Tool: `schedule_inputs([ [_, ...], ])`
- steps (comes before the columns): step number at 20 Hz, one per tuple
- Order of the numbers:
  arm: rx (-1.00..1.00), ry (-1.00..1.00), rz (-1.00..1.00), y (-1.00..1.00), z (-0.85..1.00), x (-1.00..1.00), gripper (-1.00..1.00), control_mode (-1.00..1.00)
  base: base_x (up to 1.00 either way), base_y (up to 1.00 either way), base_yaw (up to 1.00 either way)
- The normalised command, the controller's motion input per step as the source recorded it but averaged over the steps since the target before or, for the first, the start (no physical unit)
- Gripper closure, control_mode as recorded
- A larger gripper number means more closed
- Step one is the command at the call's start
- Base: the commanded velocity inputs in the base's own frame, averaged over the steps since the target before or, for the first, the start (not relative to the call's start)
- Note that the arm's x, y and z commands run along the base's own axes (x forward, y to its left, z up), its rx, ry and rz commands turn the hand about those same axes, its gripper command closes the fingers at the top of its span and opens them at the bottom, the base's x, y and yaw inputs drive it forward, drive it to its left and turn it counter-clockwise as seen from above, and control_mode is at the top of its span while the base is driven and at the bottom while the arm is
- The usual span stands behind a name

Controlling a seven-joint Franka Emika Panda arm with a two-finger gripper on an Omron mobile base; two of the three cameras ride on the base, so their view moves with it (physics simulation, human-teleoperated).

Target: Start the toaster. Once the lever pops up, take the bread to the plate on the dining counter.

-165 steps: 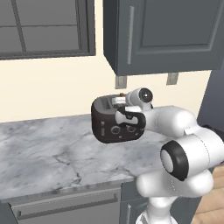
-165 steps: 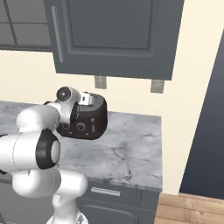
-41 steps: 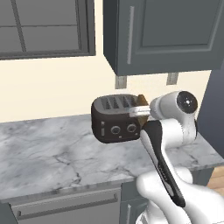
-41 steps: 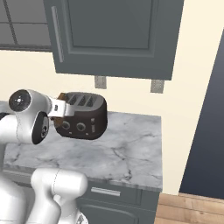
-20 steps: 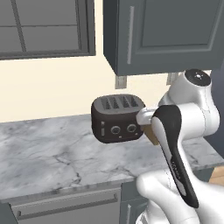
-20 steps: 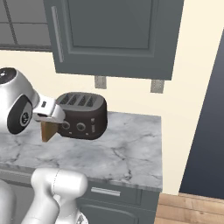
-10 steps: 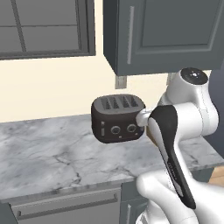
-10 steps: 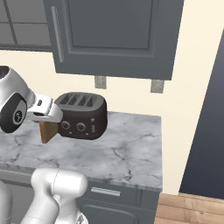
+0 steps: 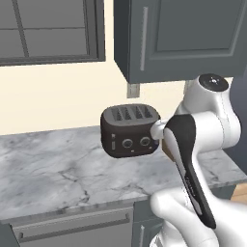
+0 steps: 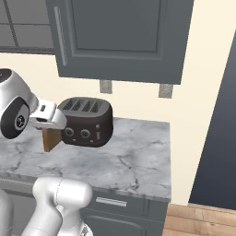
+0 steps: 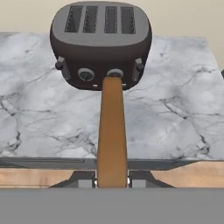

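Note:
The dark glossy toaster (image 9: pixel 130 130) (image 10: pixel 87 120) (image 11: pixel 101 43) stands on the marble counter by the wall, its top slots empty. A small lever tab (image 9: pixel 113 143) (image 11: pixel 62 68) sits beside the round knobs. My gripper (image 11: pixel 112 179) (image 10: pixel 50 129) is shut on the tan-brown bread (image 11: pixel 112 131) (image 10: pixel 50 138). The slice is seen edge-on, in the air in front of the toaster's knobs. In the left base view my forearm hides nearly all of the bread (image 9: pixel 166 148). The plate and the dining counter are out of view.
The grey-veined counter (image 9: pixel 48 173) (image 10: pixel 133 161) tops grey cabinets with a drawer handle (image 10: pixel 110 201). Dark upper cabinets (image 10: pixel 115 37) hang above the toaster, with two wall outlets (image 10: pixel 106 86) below them. The counter ends at the right, beside wood floor (image 10: pixel 203 219).
Over two seconds the gripper has carried the bread from beside the toaster's top down to the knob side. In the last half second it has barely moved.

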Motion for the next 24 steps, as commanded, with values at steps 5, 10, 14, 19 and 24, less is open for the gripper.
schedule_inputs([
  [5,0.00,0.01,0.00,-0.03,0.00,0.00,1.00,-1.00,0.00,0.00,0.00],
  [10,0.00,0.00,0.00,0.00,0.00,0.00,1.00,1.00,-0.14,-0.01,0.00],
  [14,0.00,0.00,0.00,0.00,0.00,0.00,1.00,1.00,-0.66,0.00,0.10],
  [19,0.00,0.00,0.00,0.00,0.00,0.00,1.00,1.00,-0.57,0.05,0.42],
  [24,0.00,0.00,0.00,0.00,0.00,0.00,1.00,1.00,-0.10,0.15,0.71],
])
